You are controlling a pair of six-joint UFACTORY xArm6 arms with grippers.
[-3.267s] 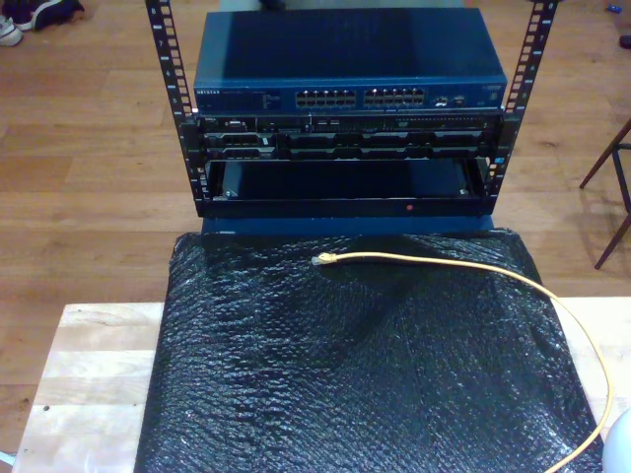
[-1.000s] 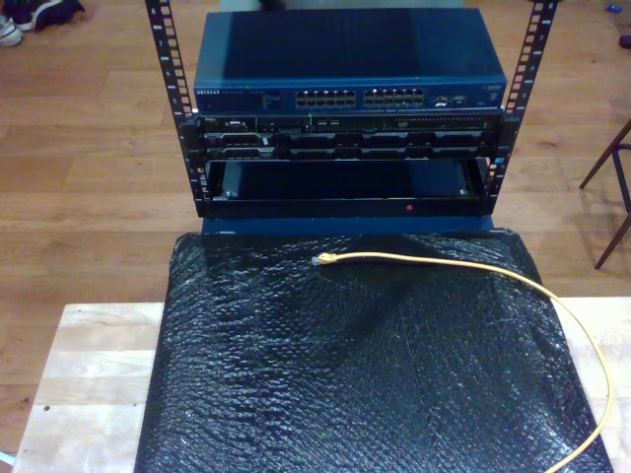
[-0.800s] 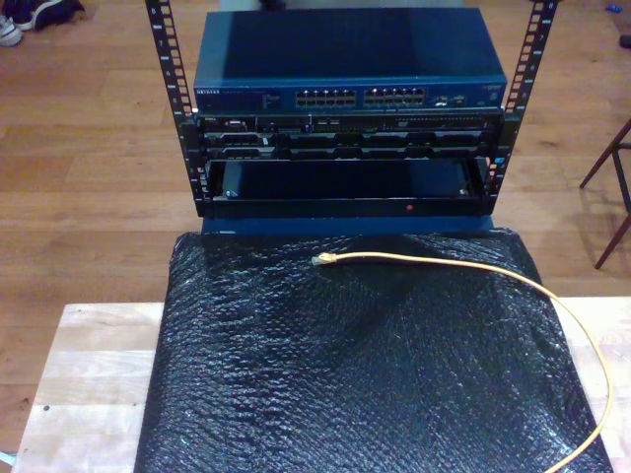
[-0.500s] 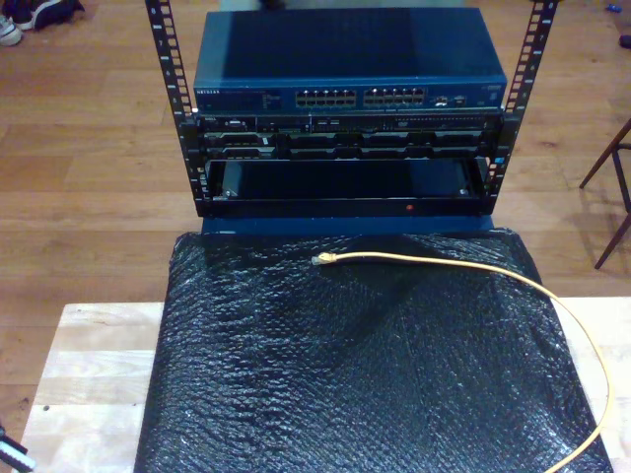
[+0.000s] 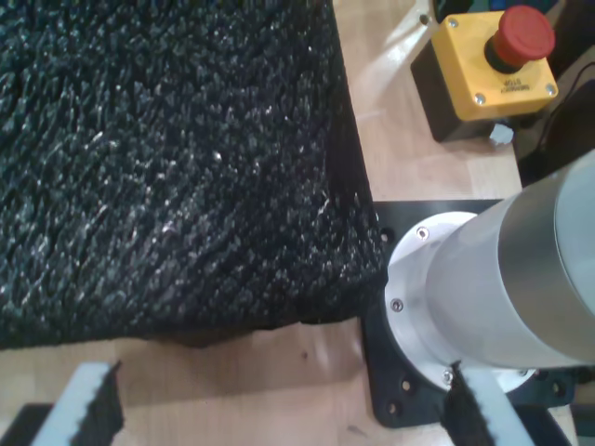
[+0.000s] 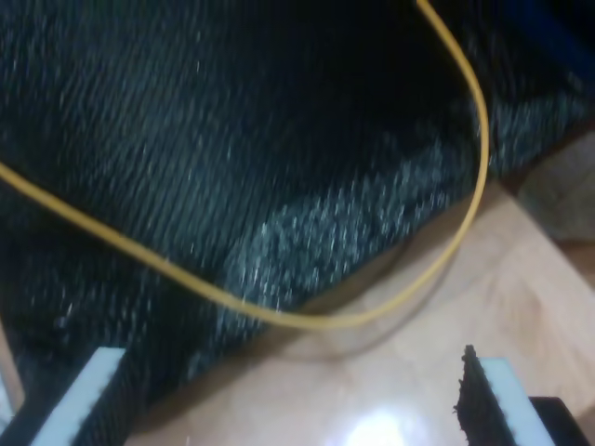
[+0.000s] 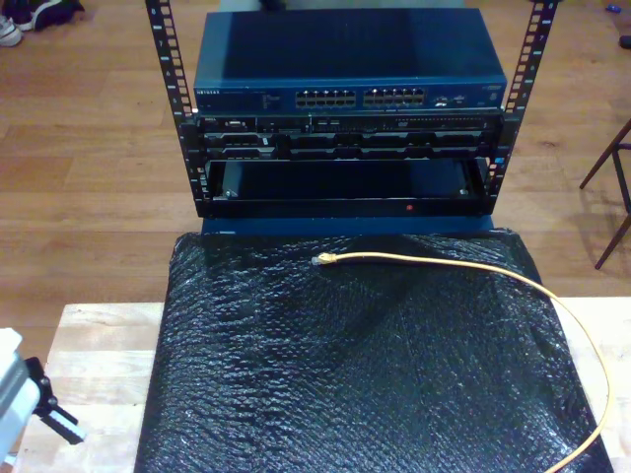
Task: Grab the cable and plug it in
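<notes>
The yellow cable [image 7: 463, 264] lies on the black bubble-wrap mat [image 7: 355, 374], its clear plug [image 7: 321, 261] pointing toward the exterior view's left, in front of the rack. It curves down the exterior view's right side of the mat. The blue switch [image 7: 345, 59] with its rows of ports [image 7: 363, 98] sits in the rack behind. My first gripper [image 7: 49, 414] hovers over bare wood at the exterior view's lower left; it is open [image 5: 284, 413] and holds nothing. My second gripper [image 6: 288, 400] is open above a loop of the cable [image 6: 279, 314] at the mat's edge, not touching it.
The mat covers most of a wooden table [image 7: 99, 345]. Near the mat's corner stand a yellow box with a red stop button [image 5: 493, 65] and a silver arm base [image 5: 483, 297] on a black plate. Chair legs [image 7: 616, 187] stand at the exterior view's right.
My first gripper has risen into the exterior view at the lower left, where half a second ago only its tip showed. The cable and plug have not moved.
</notes>
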